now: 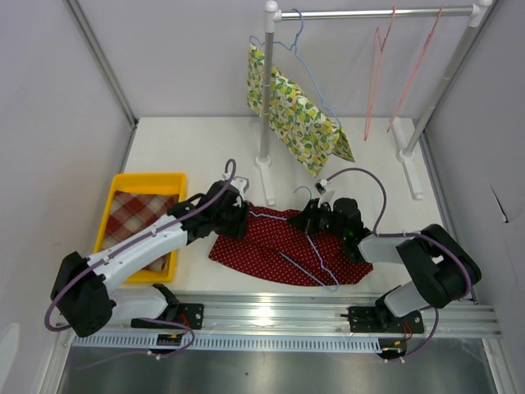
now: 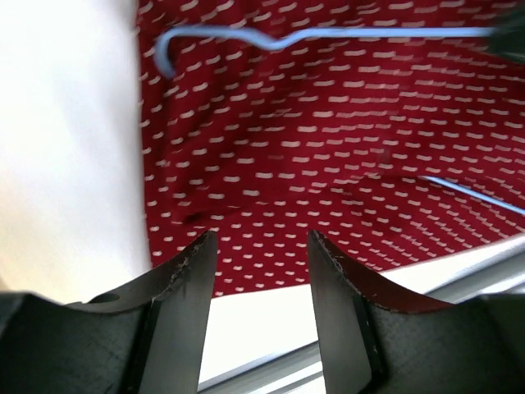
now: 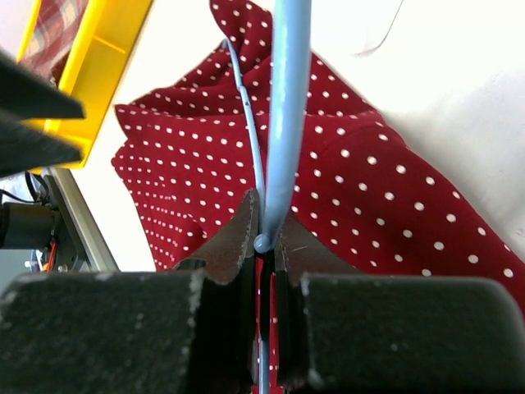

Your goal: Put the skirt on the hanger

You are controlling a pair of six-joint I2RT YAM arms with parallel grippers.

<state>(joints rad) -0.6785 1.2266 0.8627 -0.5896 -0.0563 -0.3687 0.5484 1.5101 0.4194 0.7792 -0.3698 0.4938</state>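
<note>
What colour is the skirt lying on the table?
The skirt is dark red with little white dots, clearest in the right wrist view.

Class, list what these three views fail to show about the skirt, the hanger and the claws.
- Top view: the left claw and its arm cover the skirt's left end.
- Left wrist view: the hanger runs off the right edge.
- Right wrist view: the right claw, shut on the hanger, blocks the skirt below it.

Left arm [image 1: 139,246] stretches forward and right, wrist low. Left gripper [image 2: 261,246] jaws apart, nothing between them. Right arm [image 1: 410,246] bends in leftward, right gripper [image 3: 264,236] pinched tight on hanger [image 3: 289,98] wire. Grippers near, apart.
</note>
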